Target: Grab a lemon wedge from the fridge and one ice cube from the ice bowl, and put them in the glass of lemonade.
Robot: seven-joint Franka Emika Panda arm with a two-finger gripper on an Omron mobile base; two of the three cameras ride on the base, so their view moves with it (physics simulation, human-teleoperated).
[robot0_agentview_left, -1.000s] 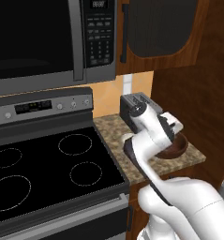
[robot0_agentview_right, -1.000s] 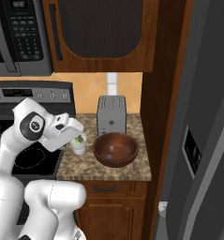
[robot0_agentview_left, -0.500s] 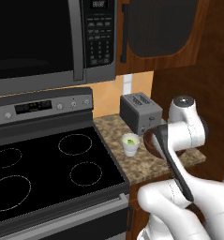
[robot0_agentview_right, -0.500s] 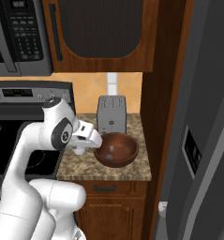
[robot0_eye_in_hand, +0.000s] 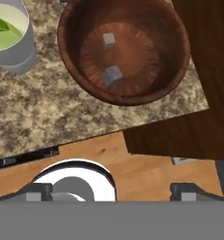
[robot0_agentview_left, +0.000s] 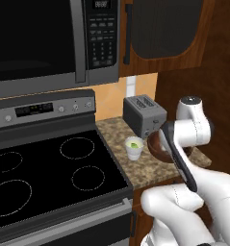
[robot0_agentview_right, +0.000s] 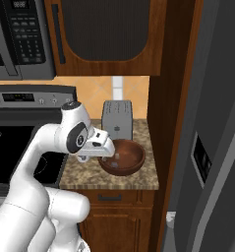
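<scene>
Here, two ice cubes, one (robot0_eye_in_hand: 112, 74) nearer the tool than the other, are seen inside the ice bowl (robot0_eye_in_hand: 71, 70), directly ahead of the tool (robot0_eye_in_hand: 111, 190). The tool's jaws are spread wide and nothing is held. The glass of lemonade (robot0_eye_in_hand: 10, 35) stands just beside the bowl on the counter (robot0_eye_in_hand: 48, 117).

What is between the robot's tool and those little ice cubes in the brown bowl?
Nothing visible. In the hand view the ice bowl lies open, with two ice cubes uncovered on its bottom. The glass of lemonade stands off to one side.

speckled counter (robot0_eye_in_hand: 62, 112), ice bowl (robot0_eye_in_hand: 127, 28), glass of lemonade (robot0_eye_in_hand: 12, 51), toaster (robot0_agentview_left: 144, 114)
</scene>
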